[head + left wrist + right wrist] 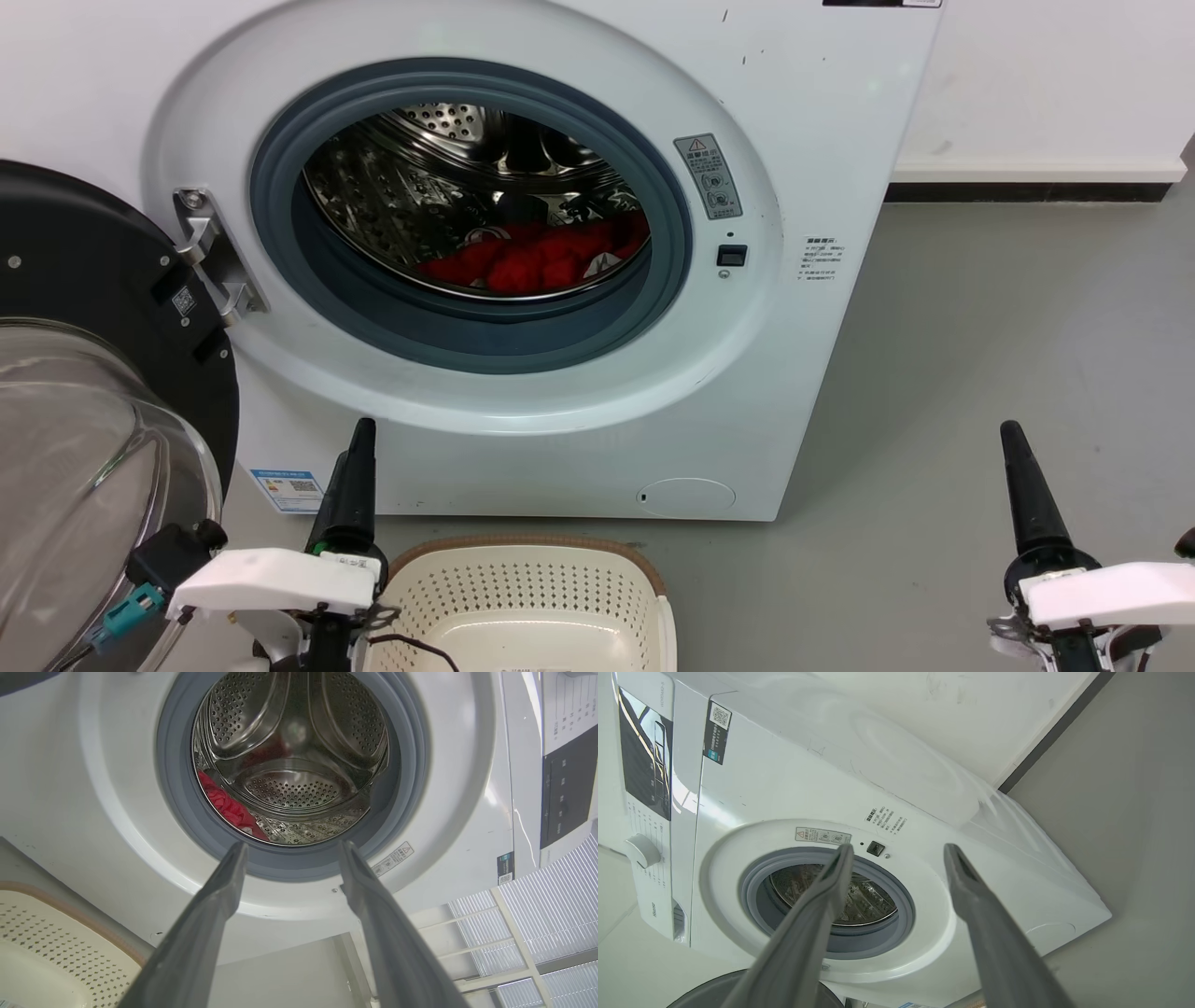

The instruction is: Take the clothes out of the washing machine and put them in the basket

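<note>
- Nearest, parked under the porthole for a short drop: cream-white perforated plastic basket [523, 543].
- Fingers apart, empty, ready to reach: left gripper [293, 845], right gripper [899, 848].
- Farthest, heaped low in the large white front-loading washing machine [822, 140]: bright red fabric clothes [532, 261].

It looked like a plain laundry corner, perhaps in a test room rather than a home. A white washer [822, 112] stood with its door [84, 252] open against a bare white wall [1055, 84] with a dark skirting [1027, 192], on a smooth grey floor [1008, 355], and a basket [523, 543] stood before it.
</note>
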